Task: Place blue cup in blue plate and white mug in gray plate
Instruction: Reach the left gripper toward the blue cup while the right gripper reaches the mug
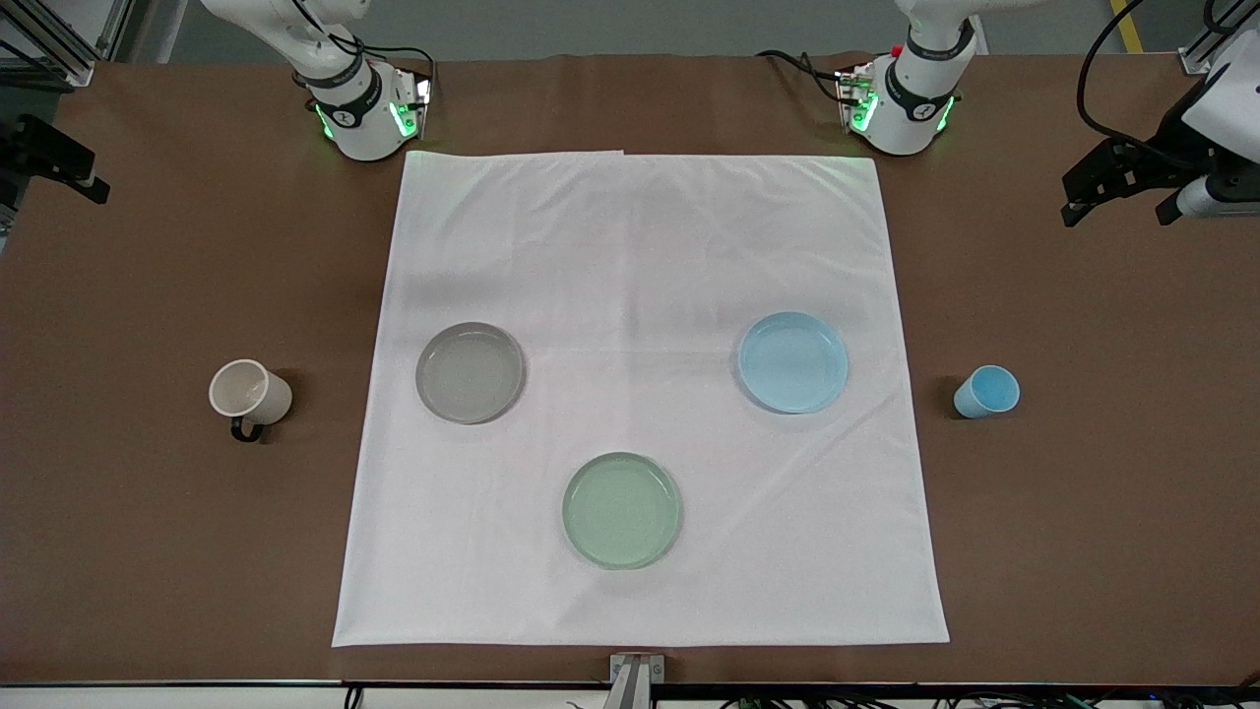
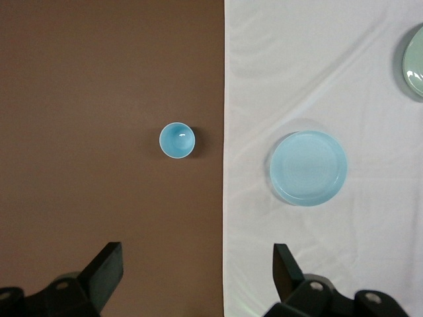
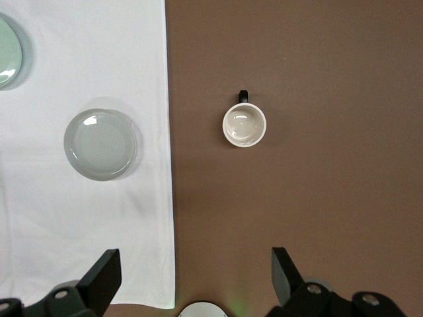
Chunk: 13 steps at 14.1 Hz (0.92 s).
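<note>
Blue cup (image 1: pixel 986 391) stands upright on bare surface (image 1: pixel 1083 512) beside the blue plate (image 1: pixel 792 361); white mug (image 1: pixel 250 393) likewise beside the gray plate (image 1: pixel 470 372). Your left tool (image 2: pixel 198 277) and right tool (image 3: pixel 196 277) hang high, jaws wide, empty, each looking down on its own pair.

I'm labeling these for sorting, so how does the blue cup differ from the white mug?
The blue cup is light blue and has no handle; the white mug is cream with a black loop handle. The cup looks slightly smaller than the mug. The cup stands toward the left arm's end of the table, the mug toward the right arm's end. Both are upright, empty, and on bare brown table off the white cloth.
</note>
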Tool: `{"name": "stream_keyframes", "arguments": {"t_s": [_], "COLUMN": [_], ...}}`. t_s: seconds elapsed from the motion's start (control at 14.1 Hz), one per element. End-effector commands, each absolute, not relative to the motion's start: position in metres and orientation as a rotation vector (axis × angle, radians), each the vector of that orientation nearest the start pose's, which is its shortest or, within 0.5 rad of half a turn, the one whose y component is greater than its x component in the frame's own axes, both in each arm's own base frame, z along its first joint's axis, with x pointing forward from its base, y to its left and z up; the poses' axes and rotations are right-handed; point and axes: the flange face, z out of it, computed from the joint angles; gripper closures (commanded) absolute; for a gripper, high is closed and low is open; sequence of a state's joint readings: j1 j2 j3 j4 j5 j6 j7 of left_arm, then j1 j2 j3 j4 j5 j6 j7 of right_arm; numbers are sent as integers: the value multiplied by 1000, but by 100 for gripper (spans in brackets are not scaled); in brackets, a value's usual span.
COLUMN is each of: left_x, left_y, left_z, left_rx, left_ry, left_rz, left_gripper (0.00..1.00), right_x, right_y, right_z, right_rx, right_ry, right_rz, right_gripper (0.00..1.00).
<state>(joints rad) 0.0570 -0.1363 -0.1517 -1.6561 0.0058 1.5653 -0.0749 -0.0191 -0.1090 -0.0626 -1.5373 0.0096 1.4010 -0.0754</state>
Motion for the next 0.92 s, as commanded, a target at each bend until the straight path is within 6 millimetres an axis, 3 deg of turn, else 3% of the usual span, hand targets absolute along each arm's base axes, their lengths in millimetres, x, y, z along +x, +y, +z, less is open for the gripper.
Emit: {"name": "stream_keyframes", "arguments": {"t_s": [0.0,0.21,0.35,0.57,0.64,0.78,0.85], "left_x": [509,517,531,550,554,560,565], "left_y": [-54,-50,-48,-42,-40,-35,-30], "left_z": [658,657,636,579,552,496,462], "left_rx": [-3111,-3103,-3096,-3023,-3013,-3019,-3024], "left_ry": [55,48,48,35,42,-42,-104], "left_rz": [-56,-55,5,68,60,19,21], "left_gripper": [0,0,0,0,0,0,0], "right_x": [497,496,495,497,503,534,556], "right_y": [-42,-40,-41,-46,-47,-50,-55], "right_z": [690,689,688,685,674,631,610], "right_rx": [-3122,-3109,-3108,-3107,-3106,-3113,-3112], "right_ry": [1,40,31,40,46,48,63], "right_rz": [29,40,59,65,99,203,172], "right_gripper": [0,0,0,0,0,0,0]}}
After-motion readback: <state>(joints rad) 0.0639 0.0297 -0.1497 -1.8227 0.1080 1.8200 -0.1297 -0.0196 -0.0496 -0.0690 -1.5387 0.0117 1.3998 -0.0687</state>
